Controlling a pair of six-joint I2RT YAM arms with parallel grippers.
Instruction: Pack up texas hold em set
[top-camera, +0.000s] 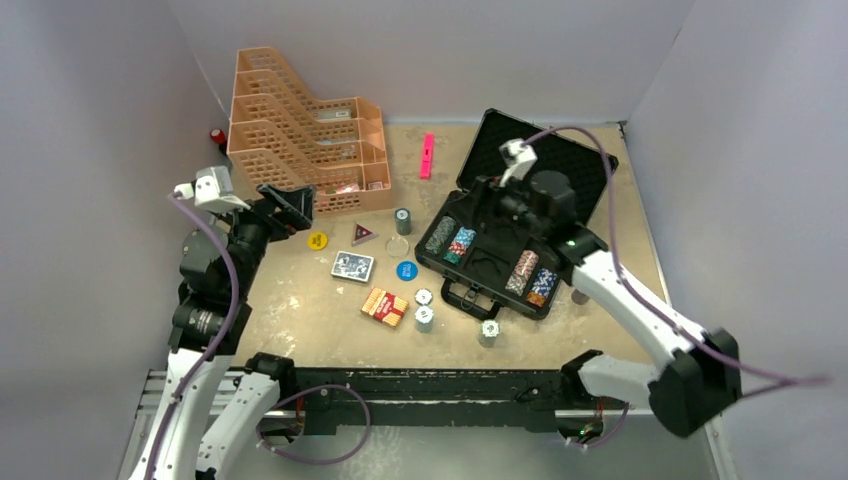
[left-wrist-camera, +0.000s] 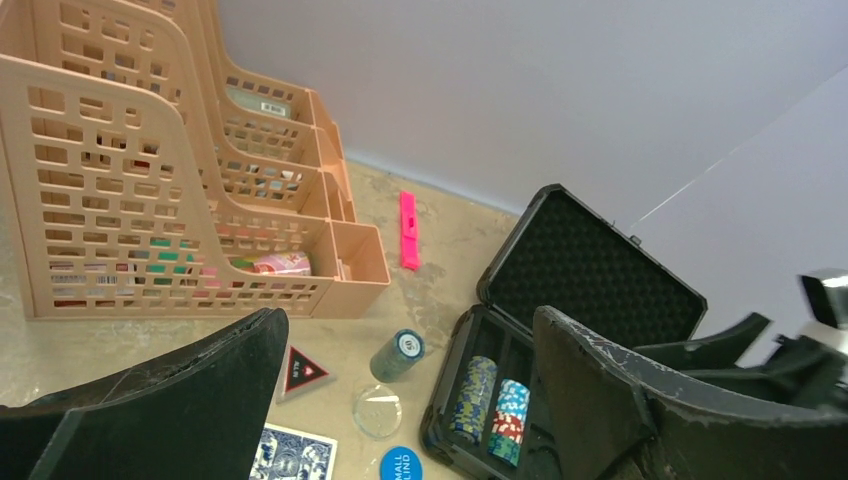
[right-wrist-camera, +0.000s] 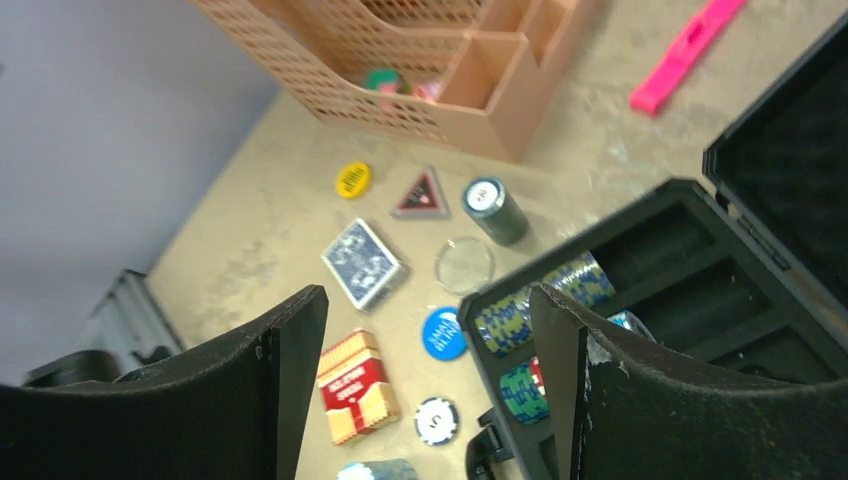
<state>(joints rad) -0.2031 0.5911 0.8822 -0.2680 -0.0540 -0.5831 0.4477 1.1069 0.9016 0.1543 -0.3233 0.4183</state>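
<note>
- Four striped chip stacks (top-camera: 461, 244) already lie in the slots of the black case (top-camera: 556, 160). Two are at its left end and two at its right, and the slots between them look bare.
- The case sits open right of the middle of the table (top-camera: 300, 310), lid tipped back and foam lining showing. It is neither shut nor latched.
- Much of the set is out on the table, left of the case:
  - the blue card deck (top-camera: 353, 266) and the red card deck (top-camera: 384, 306)
  - a dark chip stack (top-camera: 403, 220) standing on its end
  - the blue dealer button (top-camera: 407, 270), the yellow button (top-camera: 318, 240) and a triangular marker (top-camera: 363, 234)
  - a clear disc (top-camera: 398, 246)
  - a few white-topped chip stacks (top-camera: 424, 318) near the case's front edge
- The left hand (top-camera: 293, 207) hangs just in front of the orange mesh tray (top-camera: 300, 130). Its fingers are spread wide and it holds nothing.
- The right hand (right-wrist-camera: 428, 300) hovers over the case's left end. Its fingers are apart and nothing is between them — so neither hand carries a piece at this moment.
- By my reckoning the packing is well under half done. The loose chips, both decks and the buttons have to go in, and then the lid comes down.
</note>
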